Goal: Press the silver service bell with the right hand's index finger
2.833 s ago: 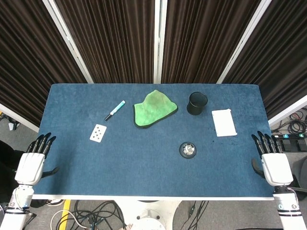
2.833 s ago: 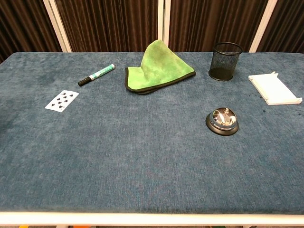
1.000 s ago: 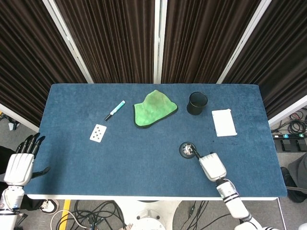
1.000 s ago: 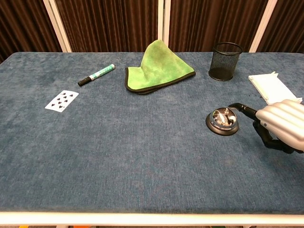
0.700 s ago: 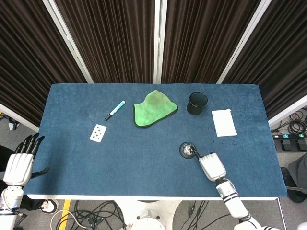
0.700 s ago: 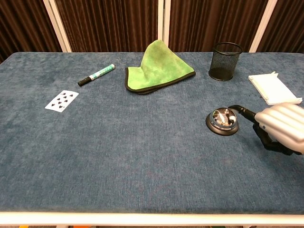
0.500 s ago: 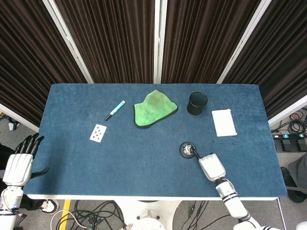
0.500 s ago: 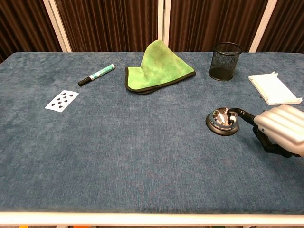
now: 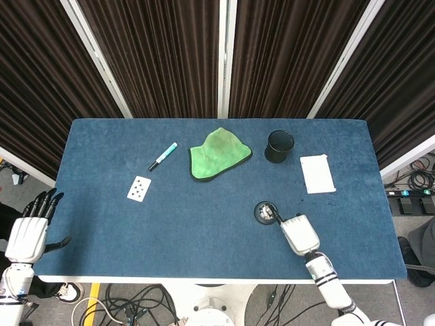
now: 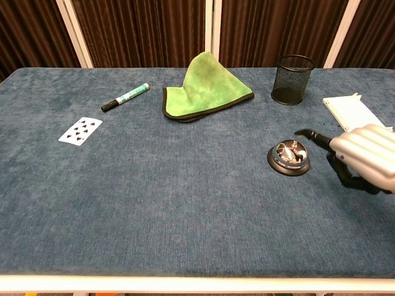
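Bell (image 10: 289, 158) sits just left of the right hand (image 10: 369, 157); 1 finger (image 10: 311, 135) points above it, others curled, gripping nothing. Next, likely: draw the right hand back from the bell.

Even overhead light falls across the blue worktop (image 9: 204, 224), leaving only faint shadows. Both views are sharp, with a small glint on the silver service bell (image 10: 289, 156). The dark curtains (image 9: 156, 54) stay dim.
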Controlling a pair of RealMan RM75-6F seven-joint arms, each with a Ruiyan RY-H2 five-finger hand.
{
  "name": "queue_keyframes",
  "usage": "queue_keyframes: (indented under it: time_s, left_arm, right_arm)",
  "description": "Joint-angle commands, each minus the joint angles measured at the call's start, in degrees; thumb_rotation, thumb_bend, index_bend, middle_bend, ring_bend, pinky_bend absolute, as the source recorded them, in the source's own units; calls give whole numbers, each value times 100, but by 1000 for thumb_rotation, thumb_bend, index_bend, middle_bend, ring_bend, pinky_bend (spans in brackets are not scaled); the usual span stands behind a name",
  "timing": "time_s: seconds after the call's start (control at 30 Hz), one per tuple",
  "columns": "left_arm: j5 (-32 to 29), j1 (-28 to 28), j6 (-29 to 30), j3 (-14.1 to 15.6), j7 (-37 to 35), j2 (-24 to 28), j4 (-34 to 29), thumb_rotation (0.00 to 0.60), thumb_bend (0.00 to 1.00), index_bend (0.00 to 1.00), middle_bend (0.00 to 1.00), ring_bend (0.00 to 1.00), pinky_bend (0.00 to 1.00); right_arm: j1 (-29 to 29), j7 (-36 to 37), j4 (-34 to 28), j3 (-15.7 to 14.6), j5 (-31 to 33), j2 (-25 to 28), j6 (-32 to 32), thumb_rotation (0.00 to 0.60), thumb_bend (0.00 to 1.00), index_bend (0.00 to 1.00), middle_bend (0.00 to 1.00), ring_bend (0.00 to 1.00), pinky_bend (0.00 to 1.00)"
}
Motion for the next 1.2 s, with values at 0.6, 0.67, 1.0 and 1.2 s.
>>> queue_keyframes:
  time_s: [0.6,0.67,1.0,1.2]
  left_arm:
    - [58,7,42,8,78,-7,-104,600,26,90,11,0,166]
    - [62,15,56,13,120,-8,-142,600,27,90,11,0,166]
    - [97,-16,34,18,308,31,-335,600,27,90,11,0,166]
    - [93,6,71,20,345,25,-340,600,27,90,11,0,166]
  right_arm:
    - [-300,656,-696,118,-642,815,1352,600,1000,0,869,757,629]
    - [-419,869,-829,197,-720,1076,1691,600,1000,0,869,757,629]
    - [-1086,1944,-1105,286,-664,2389,2606,600,822,0,583,453,446]
    - [-1202,2572,-767,422,-471,2347,2703,600,106,0,0,0,0]
